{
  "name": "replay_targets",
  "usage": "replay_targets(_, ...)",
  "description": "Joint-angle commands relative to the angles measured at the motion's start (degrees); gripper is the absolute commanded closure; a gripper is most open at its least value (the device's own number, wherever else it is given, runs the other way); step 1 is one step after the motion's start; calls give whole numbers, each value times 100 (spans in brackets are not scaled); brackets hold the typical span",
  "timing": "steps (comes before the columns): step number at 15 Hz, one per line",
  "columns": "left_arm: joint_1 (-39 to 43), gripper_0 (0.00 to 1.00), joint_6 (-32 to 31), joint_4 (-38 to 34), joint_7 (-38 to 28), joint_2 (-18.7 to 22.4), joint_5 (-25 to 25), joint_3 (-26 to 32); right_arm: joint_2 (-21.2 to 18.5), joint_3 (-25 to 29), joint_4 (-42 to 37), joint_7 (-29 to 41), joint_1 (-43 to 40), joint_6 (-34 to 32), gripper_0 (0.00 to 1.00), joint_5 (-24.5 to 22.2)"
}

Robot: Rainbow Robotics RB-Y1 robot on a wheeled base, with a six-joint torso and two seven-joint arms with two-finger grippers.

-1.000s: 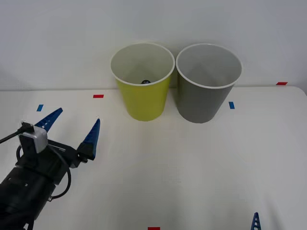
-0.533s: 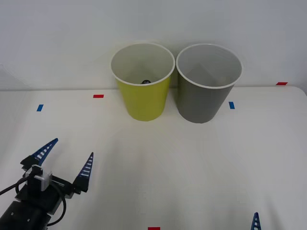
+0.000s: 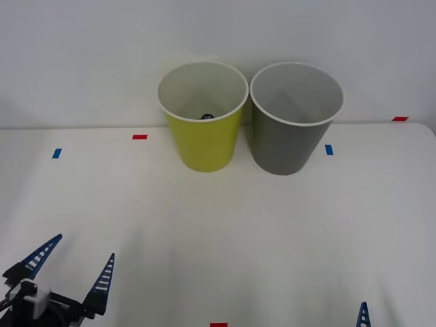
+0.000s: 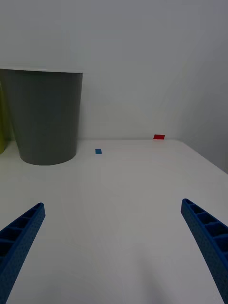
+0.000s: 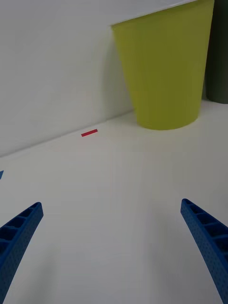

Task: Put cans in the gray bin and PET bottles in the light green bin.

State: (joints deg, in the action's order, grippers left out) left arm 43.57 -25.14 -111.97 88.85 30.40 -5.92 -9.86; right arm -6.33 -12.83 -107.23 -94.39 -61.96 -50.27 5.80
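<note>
The light green bin (image 3: 204, 139) and the gray bin (image 3: 291, 146) stand upright side by side at the back of the white table, rims nearly touching. Inside the light green bin, a small black spot (image 3: 206, 116) that looks like the PET bottle's cap peeks over the near rim. Cans are out of view. My left gripper (image 3: 70, 268) hovers open and holding nothing at the near left corner, far from both bins. Its wrist view holds the light green bin (image 5: 166, 71) ahead. A fingertip of the right gripper (image 3: 363, 315) shows at the near right. That gripper (image 4: 114, 247) is open, facing the gray bin (image 4: 45, 116).
Red tape marks (image 3: 139, 137) and blue tape marks (image 3: 329, 149) dot the tabletop. A white wall rises right behind the bins. The table's right edge (image 3: 429, 129) lies past a red mark (image 3: 400, 118).
My left arm has drawn back toward the near left corner, away from the bins, its fingers open throughout. The bins and the right gripper have not moved.
</note>
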Motion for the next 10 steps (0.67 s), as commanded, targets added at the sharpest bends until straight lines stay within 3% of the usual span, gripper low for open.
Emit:
replay_targets(1, 433, 0, -334, 8, -184, -166, -23, 107, 0, 0, 0, 0, 0, 0, 0, 0)
replay_targets(4, 820, 0, -562, 8, -351, -456, 21, 257, 0, 0, 0, 0, 0, 0, 0, 0)
replay_targets(8, 969, 0, -940, 0, -1274, -456, 284, 318, 0, 0, 0, 0, 0, 0, 0, 0)
replay_targets(10, 1101, 0, -1142, 0, -1300, -465, 302, 318, 0, 0, 0, 0, 0, 0, 0, 0)
